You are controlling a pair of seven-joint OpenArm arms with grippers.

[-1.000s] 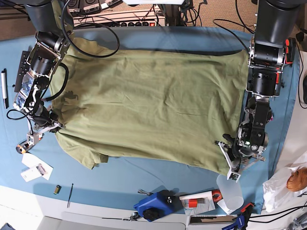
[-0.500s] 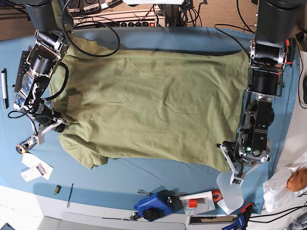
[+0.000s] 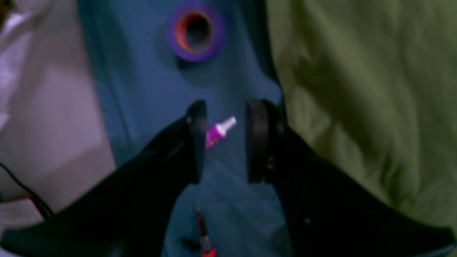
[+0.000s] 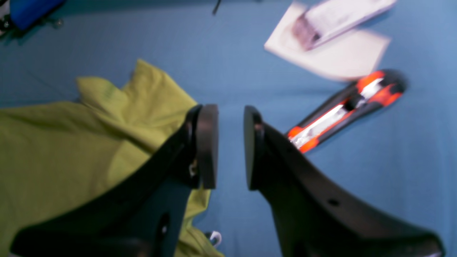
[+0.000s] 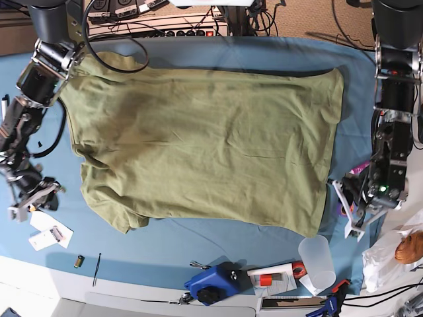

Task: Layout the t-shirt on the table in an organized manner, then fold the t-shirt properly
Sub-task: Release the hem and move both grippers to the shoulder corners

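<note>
Found t-shirt (image 5: 205,145) spread mostly flat across table (image 5: 264,53); layout judged near complete, no fold begun. Noted left gripper (image 3: 223,142) and right gripper (image 4: 230,146) parted, empty, beside cloth.

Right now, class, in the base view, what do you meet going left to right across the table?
Right claw → olive-green cotton t-shirt → left claw → crumpled clear plastic bag.
</note>
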